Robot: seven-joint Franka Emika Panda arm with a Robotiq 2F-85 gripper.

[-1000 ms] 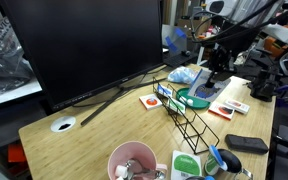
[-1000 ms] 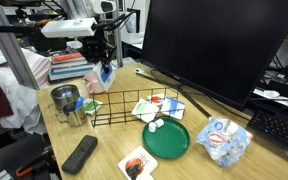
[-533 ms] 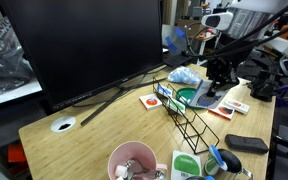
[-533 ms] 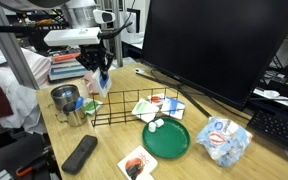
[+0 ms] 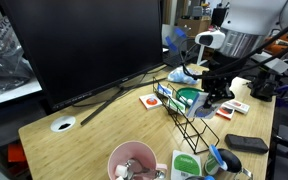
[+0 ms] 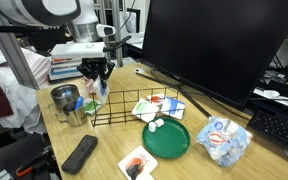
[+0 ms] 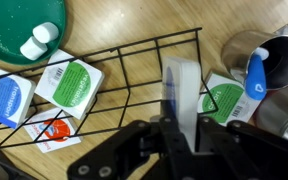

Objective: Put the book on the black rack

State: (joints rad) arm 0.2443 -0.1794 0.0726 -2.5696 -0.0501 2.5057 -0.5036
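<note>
My gripper (image 7: pixel 184 122) is shut on the book (image 7: pixel 181 85), a thin whitish booklet held upright and edge-on. It hangs just over one end of the black rack (image 7: pixel 134 70), between its wire dividers. In both exterior views the gripper (image 5: pixel 216 96) (image 6: pixel 96 86) is low over the end of the rack (image 5: pixel 189 118) (image 6: pixel 134 108). Whether the book touches the rack wires cannot be told.
A green-and-white booklet (image 7: pixel 72 82) and a blue card (image 7: pixel 4 95) sit in the rack, and an orange-red booklet (image 7: pixel 49 130) lies beside the rack. A green plate (image 6: pixel 166 140) sits beside it and a metal cup (image 6: pixel 66 103) stands by the gripper. A large monitor (image 6: pixel 214 45) stands behind. A black case (image 6: pixel 80 153) lies near the table edge.
The gripper has moved down and toward the end of the rack with the book still in it. Nothing else moved.
</note>
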